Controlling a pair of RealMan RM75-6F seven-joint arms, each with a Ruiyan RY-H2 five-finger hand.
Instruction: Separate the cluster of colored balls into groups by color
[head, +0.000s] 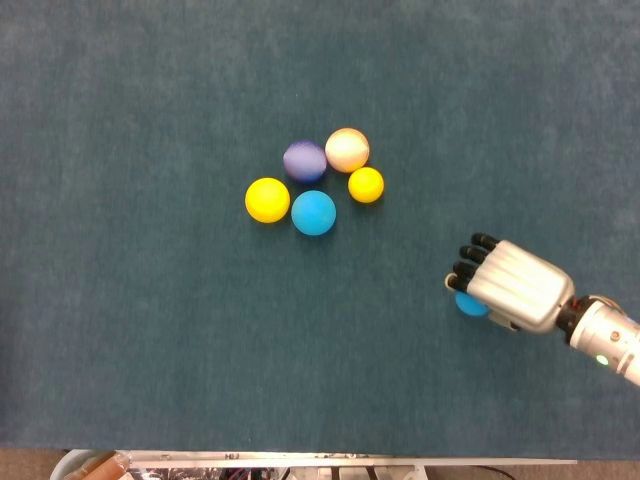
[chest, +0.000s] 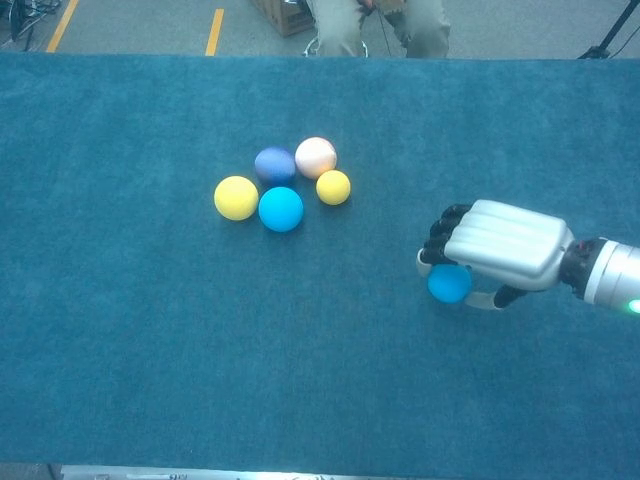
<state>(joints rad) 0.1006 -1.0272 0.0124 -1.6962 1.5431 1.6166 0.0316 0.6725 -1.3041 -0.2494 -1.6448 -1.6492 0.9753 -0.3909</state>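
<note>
My right hand (head: 512, 285) (chest: 497, 248) holds a small blue ball (head: 468, 304) (chest: 449, 283) low over the cloth at the right, well away from the cluster. The cluster sits mid-table: a large yellow ball (head: 267, 199) (chest: 236, 197), a larger blue ball (head: 313, 212) (chest: 280, 208), a purple ball (head: 304, 160) (chest: 274, 164), a pale orange ball (head: 347, 149) (chest: 315, 157) and a small yellow ball (head: 366, 184) (chest: 333, 187). They lie close together, some touching. My left hand shows in neither view.
Dark teal cloth (head: 150, 330) covers the whole table. The table's near edge (head: 340, 461) runs along the bottom of the head view. A person (chest: 378, 22) sits beyond the far edge.
</note>
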